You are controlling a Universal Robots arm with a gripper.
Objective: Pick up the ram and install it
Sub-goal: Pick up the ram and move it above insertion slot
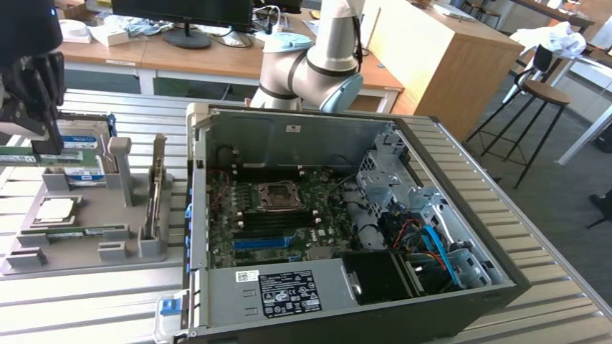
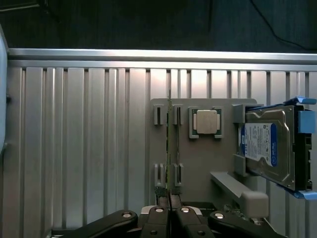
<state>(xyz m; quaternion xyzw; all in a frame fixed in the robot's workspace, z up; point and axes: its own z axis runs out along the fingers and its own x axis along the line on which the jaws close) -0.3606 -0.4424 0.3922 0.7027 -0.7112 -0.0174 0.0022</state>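
As I look over the feeds from my desk, I count two green sticks that I can be sure of. One is the ram point(image 1: 19, 155), clamped in the gripper point(image 1: 46, 149) and held level above the gray tray point(image 1: 143, 247), at about ten o'clock from the computer case point(image 1: 431, 304). The other is a second green stick point(image 1: 82, 231) lying in the tray's slots at about nine o'clock from the case. One silver chip point(image 1: 57, 208) sits in its pocket on the tray, and one hard drive point(image 1: 82, 140) with a blue label stands at the tray's twelve o'clock end. One case lies open on the slatted table point(image 1: 96, 308), its motherboard point(image 1: 277, 215) facing up. The arm point(image 1: 311, 72) rises behind the case at twelve o'clock, and the gripper hangs with its fingers pointing down. In the wrist view the jaws are pressed together on the ram point(image 2: 169, 148), which shows edge-on as a thin line running out from the gripper point(image 2: 168, 212) over the tray point(image 2: 198, 163), with the chip point(image 2: 206, 121) and the hard drive point(image 2: 270, 146) close by.
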